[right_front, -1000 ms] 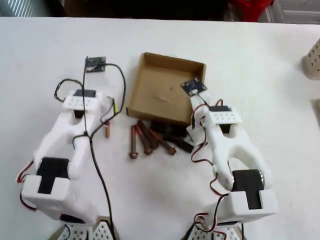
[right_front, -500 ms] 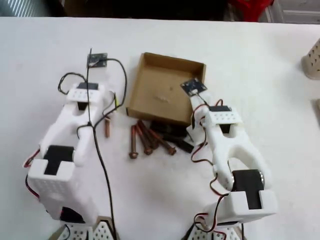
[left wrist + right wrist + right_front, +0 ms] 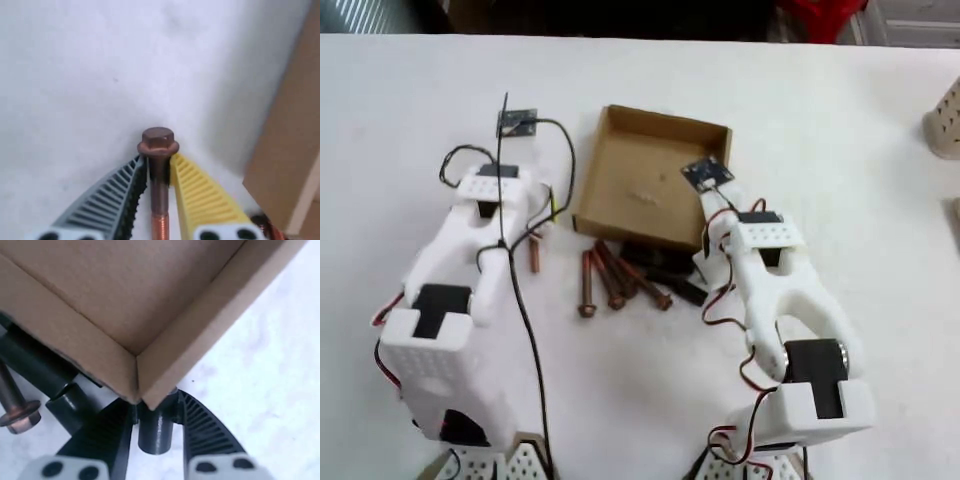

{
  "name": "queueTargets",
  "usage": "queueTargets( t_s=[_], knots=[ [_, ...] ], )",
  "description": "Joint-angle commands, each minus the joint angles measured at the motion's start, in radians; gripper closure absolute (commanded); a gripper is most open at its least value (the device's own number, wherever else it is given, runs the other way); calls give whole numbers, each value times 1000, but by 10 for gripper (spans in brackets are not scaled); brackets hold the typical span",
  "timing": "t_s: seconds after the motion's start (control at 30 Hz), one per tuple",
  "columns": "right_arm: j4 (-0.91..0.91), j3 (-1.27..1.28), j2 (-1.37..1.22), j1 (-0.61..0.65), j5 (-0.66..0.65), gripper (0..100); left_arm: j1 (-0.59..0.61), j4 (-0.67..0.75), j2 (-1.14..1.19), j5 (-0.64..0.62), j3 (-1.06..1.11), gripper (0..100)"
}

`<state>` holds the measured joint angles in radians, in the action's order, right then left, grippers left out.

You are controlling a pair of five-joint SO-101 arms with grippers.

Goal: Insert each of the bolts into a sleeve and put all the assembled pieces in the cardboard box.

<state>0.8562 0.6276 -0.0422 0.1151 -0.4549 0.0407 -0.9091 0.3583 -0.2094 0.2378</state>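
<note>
While the left gripper clamps a copper-coloured hex-headed metal bolt left of the shallow brown cardboard box, loose copper bolts and dark sleeves lie along the box's near wall. At its near right corner, the right gripper pinches a black cylindrical sleeve.

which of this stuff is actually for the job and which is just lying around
For the job: bolt in left gripper, loose bolts, sleeve in right gripper, spare sleeves, cardboard box.
Lying about: beige block at the far right.
</note>
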Motion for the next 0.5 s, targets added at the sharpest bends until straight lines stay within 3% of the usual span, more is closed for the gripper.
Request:
queueTargets(
  t_s=[0.0, 0.13, 0.47],
  knots=[
    [-4, -25, 7, -12, -11, 981, -16, 38, -5, -9, -43, 899],
    [-4, -17, 10, -8, -12, 981, -39, 43, -5, -3, -38, 987],
    [-10, 17, 110, -7, -3, 981, -31, 40, -4, 0, -37, 977]
  ],
)
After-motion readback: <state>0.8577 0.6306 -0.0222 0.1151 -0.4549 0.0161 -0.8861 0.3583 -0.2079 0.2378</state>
